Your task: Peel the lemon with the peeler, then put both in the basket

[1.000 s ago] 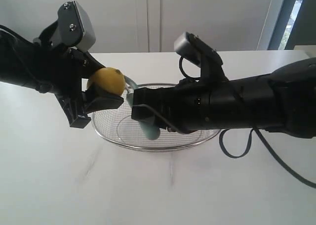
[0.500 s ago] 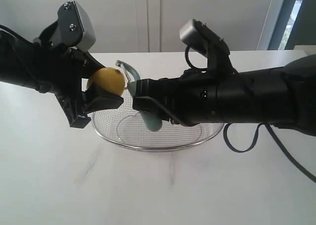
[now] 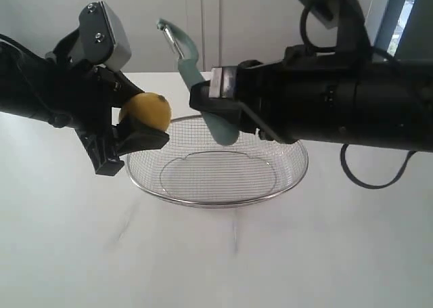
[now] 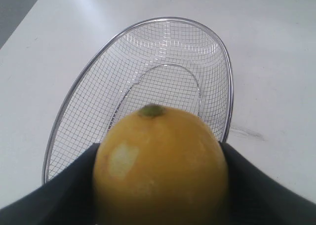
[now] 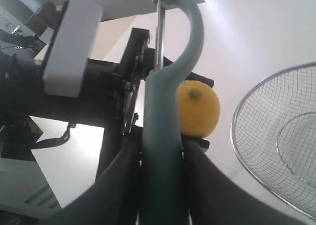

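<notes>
L gripper clamps lemon; R gripper grips peeler handle, blade end up, just right of and above lemon, prob. not touching.

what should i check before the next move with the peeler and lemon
1. Grip on the lemon: ok, clamped in the left gripper.
2. Grip on the peeler: ok, the right gripper is shut on its handle, blade pointing up.
3. Blade against lemon: not ok, the peeler is raised clear of it.
4. Peeling done: not ok, the skin in view is yellow apart from one small pale patch.
5. Room in the basket: ok, nothing lies in it.
</notes>
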{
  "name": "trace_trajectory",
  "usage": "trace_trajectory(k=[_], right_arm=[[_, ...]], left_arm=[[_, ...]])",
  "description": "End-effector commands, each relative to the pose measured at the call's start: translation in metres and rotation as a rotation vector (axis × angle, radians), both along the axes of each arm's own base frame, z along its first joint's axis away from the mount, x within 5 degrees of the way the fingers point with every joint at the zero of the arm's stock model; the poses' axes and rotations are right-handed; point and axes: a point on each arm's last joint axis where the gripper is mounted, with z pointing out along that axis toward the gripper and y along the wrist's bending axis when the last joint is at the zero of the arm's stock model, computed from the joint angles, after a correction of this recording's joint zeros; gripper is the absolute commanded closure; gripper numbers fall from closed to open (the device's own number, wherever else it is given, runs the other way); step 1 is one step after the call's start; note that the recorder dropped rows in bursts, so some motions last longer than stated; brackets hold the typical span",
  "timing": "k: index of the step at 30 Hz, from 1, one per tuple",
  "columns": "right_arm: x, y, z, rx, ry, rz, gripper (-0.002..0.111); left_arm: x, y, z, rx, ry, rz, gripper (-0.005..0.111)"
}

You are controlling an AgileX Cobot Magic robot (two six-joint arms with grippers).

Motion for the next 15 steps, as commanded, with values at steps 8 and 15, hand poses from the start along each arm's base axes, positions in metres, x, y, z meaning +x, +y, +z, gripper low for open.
trace_trajectory(k=[8,15], right_arm=[[-0.013,-0.027,0.026,-0.116,-0.253,-0.101,0.108],[0.006,-0.046,0.014,-0.227,-0.206,-0.216,0.108]], left_arm=[[-0.004,0.000,0.004,-0.029,0.019,-0.005,0.107],[-0.006,0.000,0.004,-0.029,0.031,-0.020,0.107]])
